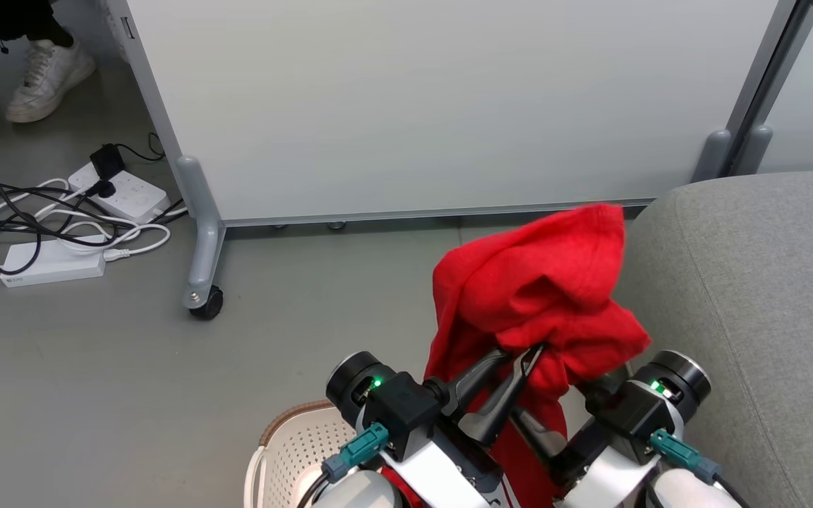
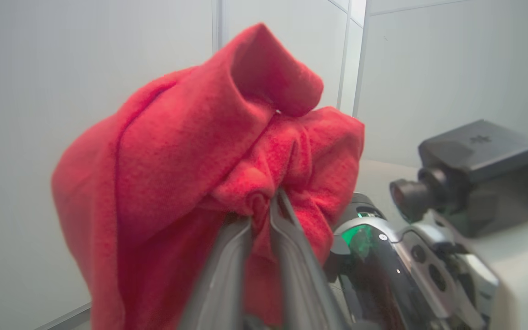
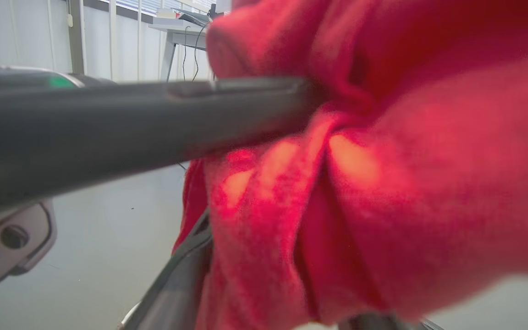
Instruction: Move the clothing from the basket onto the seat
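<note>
Item 1: L gripper (image 1: 528,355), both dark fingers (image 2: 291,238) pressed together on a bunched fold of the clothing (image 1: 540,282), tips pointing to 2 o'clk in head view. Item 2: R gripper (image 1: 593,394), at 3 o'clk of the L one, fingertips buried under the red fabric; one grey finger (image 3: 177,275) showed along the cloth edge in R wrist view, and the pair was apart. Clothing was held up off the floor (image 1: 82,395), a red heap above both grippers w/ a tail hanging down btwn the two arms. Item 3: basket (image 1: 292,415), cream w/ brown rim, at 7 o'clk of L gripper, partly hidden by L arm. Item 4: seat (image 1: 752,296), grey, at 3 o'clk of the clothing, rounded corner just beside the heap. Misc: partition panel (image 1: 449,106) at 12 o'clk, its castor (image 1: 206,303) at 9 o'clk; power strips (image 1: 124,194) w/ cables (image 1: 25,219) at 10 o'clk; a person's shoe (image 1: 50,74) beyond those.
</note>
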Controlling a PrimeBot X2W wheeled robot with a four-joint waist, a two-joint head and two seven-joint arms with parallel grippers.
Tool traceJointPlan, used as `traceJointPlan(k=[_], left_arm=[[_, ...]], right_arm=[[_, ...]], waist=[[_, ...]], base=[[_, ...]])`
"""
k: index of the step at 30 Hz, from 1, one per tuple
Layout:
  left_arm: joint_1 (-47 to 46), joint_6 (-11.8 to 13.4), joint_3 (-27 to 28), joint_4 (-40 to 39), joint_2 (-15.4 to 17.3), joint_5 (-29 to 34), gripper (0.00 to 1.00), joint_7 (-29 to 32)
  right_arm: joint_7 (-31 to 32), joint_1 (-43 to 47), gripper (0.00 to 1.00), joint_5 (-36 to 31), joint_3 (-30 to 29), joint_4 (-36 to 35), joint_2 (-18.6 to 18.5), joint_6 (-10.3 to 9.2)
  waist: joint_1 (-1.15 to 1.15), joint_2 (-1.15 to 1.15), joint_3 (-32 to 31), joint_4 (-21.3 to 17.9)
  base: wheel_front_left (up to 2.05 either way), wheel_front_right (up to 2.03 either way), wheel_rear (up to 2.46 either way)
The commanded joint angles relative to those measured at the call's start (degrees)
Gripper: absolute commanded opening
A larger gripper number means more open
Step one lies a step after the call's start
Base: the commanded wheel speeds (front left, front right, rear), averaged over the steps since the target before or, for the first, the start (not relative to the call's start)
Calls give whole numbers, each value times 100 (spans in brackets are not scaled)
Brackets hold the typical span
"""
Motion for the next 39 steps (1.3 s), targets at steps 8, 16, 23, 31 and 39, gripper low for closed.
traceJointPlan(k=[8,16,23,31,39], left_arm=[[-170,106,-120,202,19,-96,0,-4],[-165,176,-105,304,19,-129,100,-4],[-35,189,76,357,21,-126,100,-4],[269,144,404,436,18,123,100,-4],[730,-249,857,297,20,151,100,-4]], right_arm=[[-25,-82,0,200,11,157,83,1],[-25,28,0,265,-134,-29,94,1],[-25,24,0,57,-421,-204,1,1],[-24,109,0,-256,-891,-415,-98,1],[-25,535,0,-601,-1948,-507,-120,0]], waist=[[0,0,25,-6],[0,0,24,-62],[0,0,-88,-141],[0,0,-178,-164],[0,0,-203,-106]], base=[[0,0,0],[0,0,0],[0,0,0],[0,0,0],[0,0,0]])
